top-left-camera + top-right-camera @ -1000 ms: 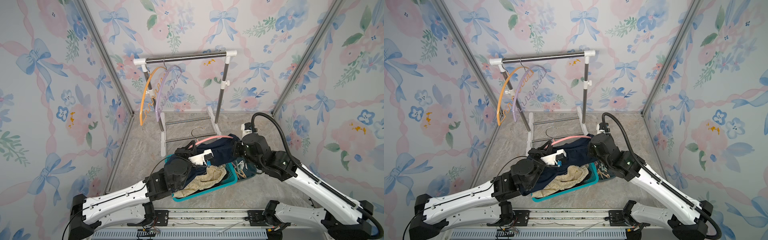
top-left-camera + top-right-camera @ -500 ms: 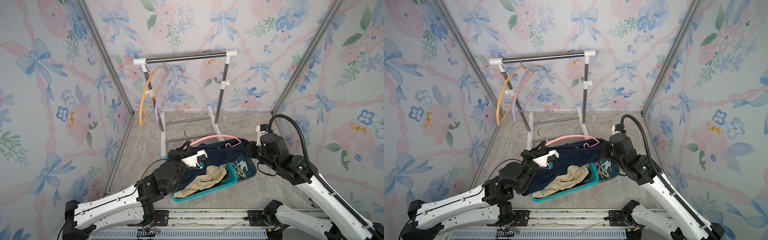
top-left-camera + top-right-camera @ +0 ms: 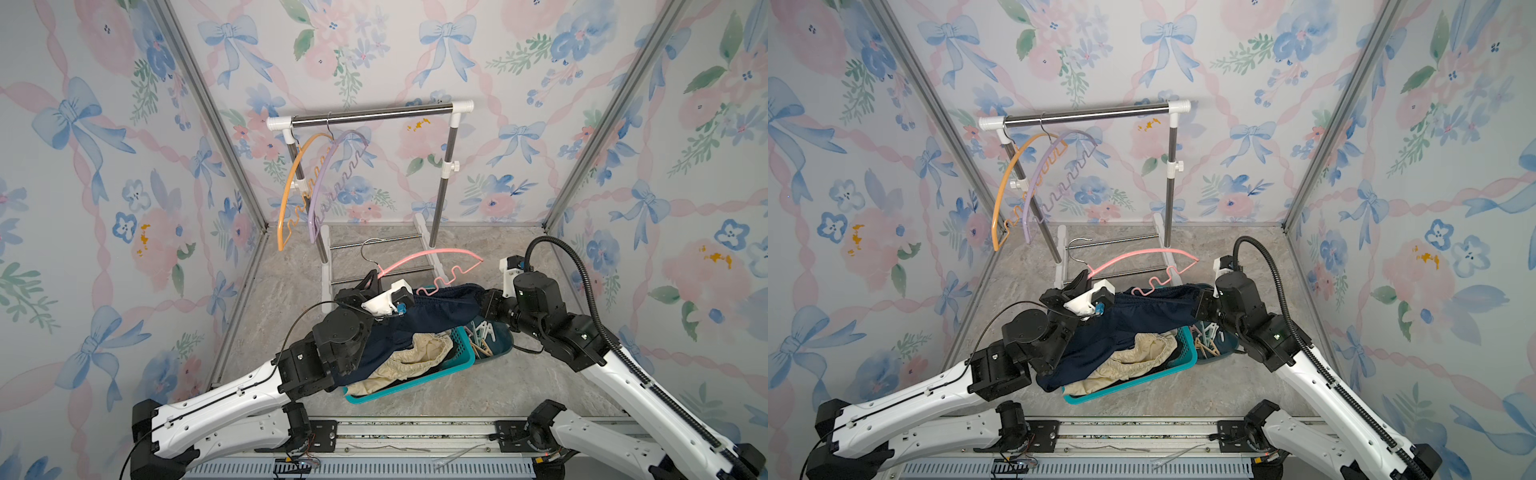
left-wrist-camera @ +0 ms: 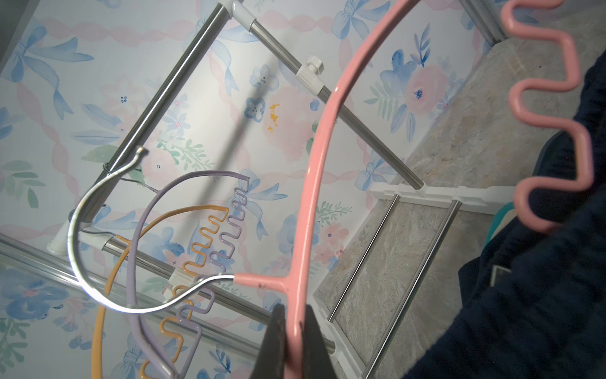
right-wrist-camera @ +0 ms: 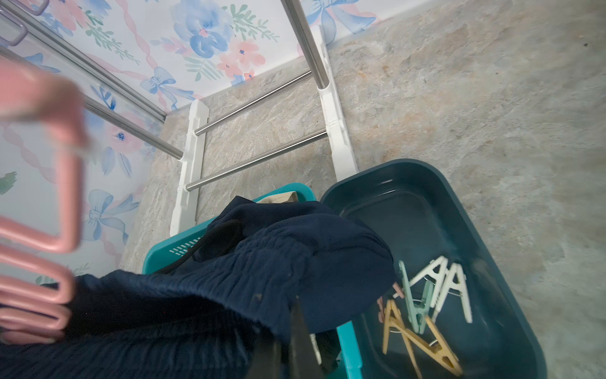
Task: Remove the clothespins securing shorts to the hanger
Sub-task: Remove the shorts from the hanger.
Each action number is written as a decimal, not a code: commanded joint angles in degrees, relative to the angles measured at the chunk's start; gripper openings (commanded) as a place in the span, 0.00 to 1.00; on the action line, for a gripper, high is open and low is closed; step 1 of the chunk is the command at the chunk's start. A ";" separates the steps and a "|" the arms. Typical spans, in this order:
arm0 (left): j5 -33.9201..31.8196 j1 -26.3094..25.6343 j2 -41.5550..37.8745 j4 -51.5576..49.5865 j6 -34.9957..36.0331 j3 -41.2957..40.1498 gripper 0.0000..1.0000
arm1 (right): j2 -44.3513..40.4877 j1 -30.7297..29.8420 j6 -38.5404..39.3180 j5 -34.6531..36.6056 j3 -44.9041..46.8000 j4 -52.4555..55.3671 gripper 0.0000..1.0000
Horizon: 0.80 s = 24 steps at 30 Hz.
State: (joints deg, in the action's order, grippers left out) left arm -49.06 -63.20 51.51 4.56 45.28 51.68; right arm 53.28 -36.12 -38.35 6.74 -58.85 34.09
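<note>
**Navy shorts stretched between two claws, below the pink hanger**

The left claw [image 4: 292, 323] is closed tightly on the pink hanger [image 3: 432, 252], just under the neck where the metal hook begins. The hanger is held above the tabletop [image 3: 286, 299], tilted, in front of the low rungs of the clothes rack [image 3: 374, 116].

The right claw [image 5: 292, 331] is also closed, and it pinches a fold of the navy shorts [image 3: 436, 311] at their right end. In both top views the cloth covers its fingertips.

The shorts run between the two claws, and their upper edge is against the wavy lower bar of the hanger. Whether they are fixed to it there cannot be told. Their lower part hangs into the teal basket [image 3: 457, 362] and lies over the cream shorts [image 3: 419, 353] inside it.

The clothespins [image 5: 426, 295] that can be seen, in white, mint green and light orange, lie in a loose heap in the dark teal tray [image 5: 410, 210]. This tray stands just beside the basket, and the right end of the navy cloth hangs partly over it.

An orange hanger [image 3: 291, 183] and a purple hanger [image 3: 320, 183] hang on the top bar of the rack, near its left post and well apart from the claws.
</note>
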 commanded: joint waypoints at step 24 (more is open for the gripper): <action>10.28 3.08 21.44 -1.66 -11.93 33.35 0.00 | 5.53 -12.54 19.92 14.78 -25.65 2.26 0.00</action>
State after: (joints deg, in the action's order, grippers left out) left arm -42.02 -60.53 72.25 0.19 36.99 81.41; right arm 59.07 -48.53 -22.46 18.98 -81.49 34.81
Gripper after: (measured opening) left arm 0.075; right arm 0.048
